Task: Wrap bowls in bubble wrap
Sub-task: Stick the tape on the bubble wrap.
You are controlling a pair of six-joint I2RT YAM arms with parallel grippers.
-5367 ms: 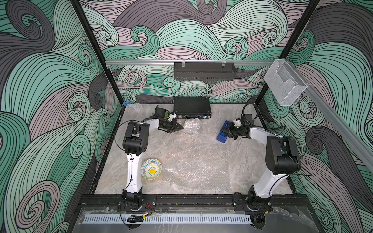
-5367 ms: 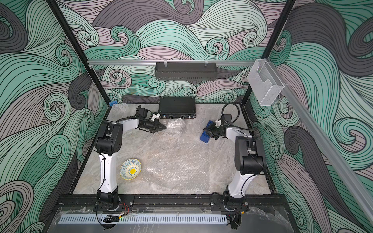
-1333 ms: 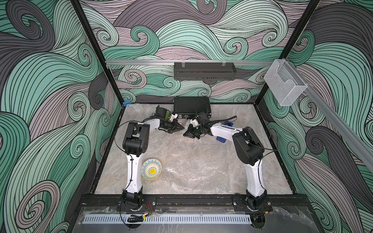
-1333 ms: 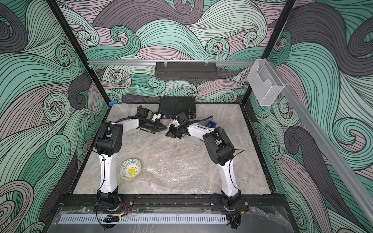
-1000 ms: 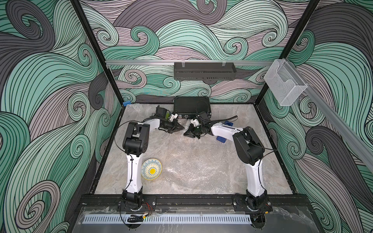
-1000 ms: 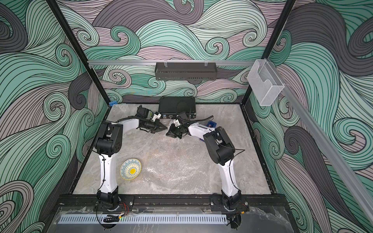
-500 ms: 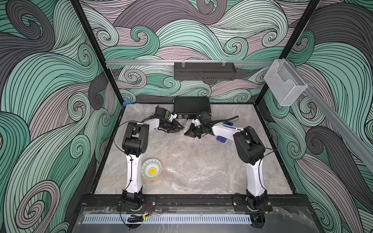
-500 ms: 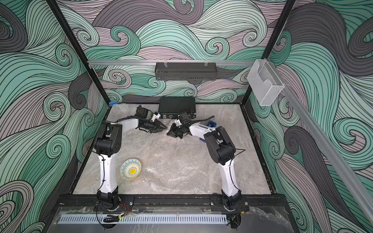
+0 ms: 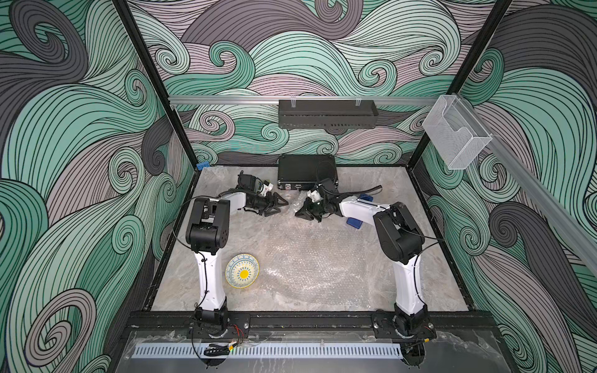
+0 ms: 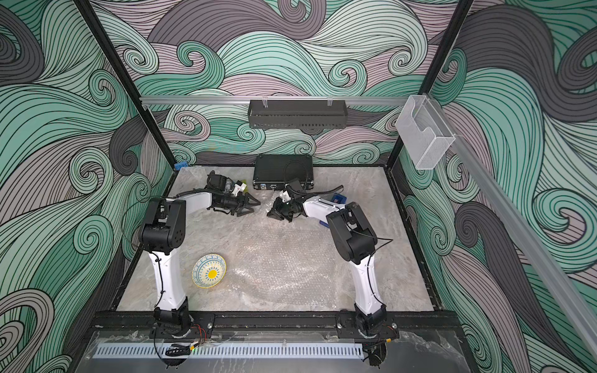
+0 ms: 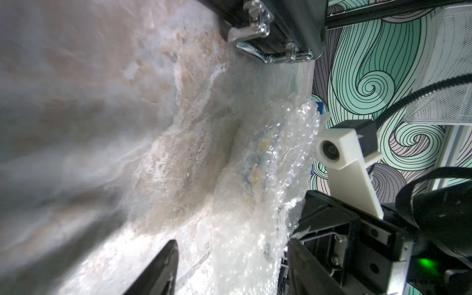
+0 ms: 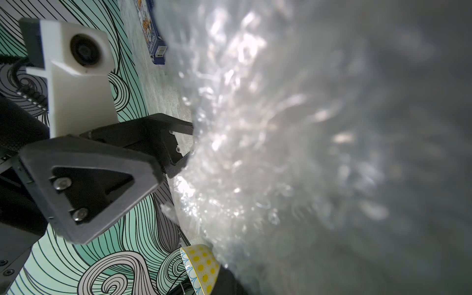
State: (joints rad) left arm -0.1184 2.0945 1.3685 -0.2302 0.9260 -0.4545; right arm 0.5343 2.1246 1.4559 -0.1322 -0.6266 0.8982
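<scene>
A crumpled bundle of bubble wrap (image 9: pixel 290 198) lies near the back, between my two grippers. In the left wrist view, blue and yellow tints of a bowl show faintly through this wrap (image 11: pixel 263 163). My left gripper (image 9: pixel 280 206) (image 10: pixel 253 206) is open, its fingers (image 11: pixel 163 265) spread on either side of the bundle's near edge. My right gripper (image 9: pixel 302 212) (image 10: pixel 274 213) is shut on the bundle's other side; wrap (image 12: pixel 281 153) fills its wrist view and hides its jaws. The cream bowl (image 9: pixel 242 270) (image 10: pixel 209 270) (image 12: pixel 201 268) sits at the front left beside a flat sheet of wrap (image 9: pixel 316 258).
A black case (image 9: pixel 307 171) stands against the back wall, just behind both grippers. A blue box (image 9: pixel 353 222) (image 12: pixel 155 38) lies under the right forearm. Black frame posts and rails bound the marbled table (image 9: pixel 420 284).
My left gripper has opened and let go of the wrap bundle. The right gripper, which came over from the blue box earlier, has stayed shut at the bundle.
</scene>
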